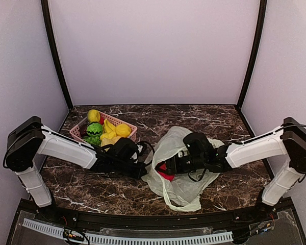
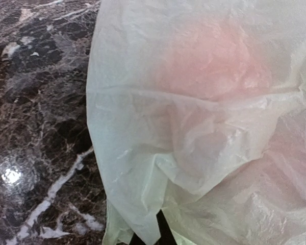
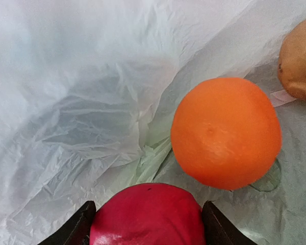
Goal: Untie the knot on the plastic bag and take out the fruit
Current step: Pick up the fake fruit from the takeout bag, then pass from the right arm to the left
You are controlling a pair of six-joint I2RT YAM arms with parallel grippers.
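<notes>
Bag (image 1: 183,196): thin translucent plastic film, crinkled, faint sheen; surface (image 1: 214,120): dark veined marble look, glossy; orange fruit (image 3: 226,132): matt, finely dimpled; red fruit (image 3: 148,217): smooth, glossy.

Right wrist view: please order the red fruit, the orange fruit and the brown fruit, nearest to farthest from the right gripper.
1. Red fruit: bottom centre, between the jaws of the right gripper.
2. Orange fruit: just beyond, to the right.
3. Brown fruit: top right corner, cut off.

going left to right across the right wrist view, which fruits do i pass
red fruit at the bottom edge → orange → brown fruit at the right edge
</notes>
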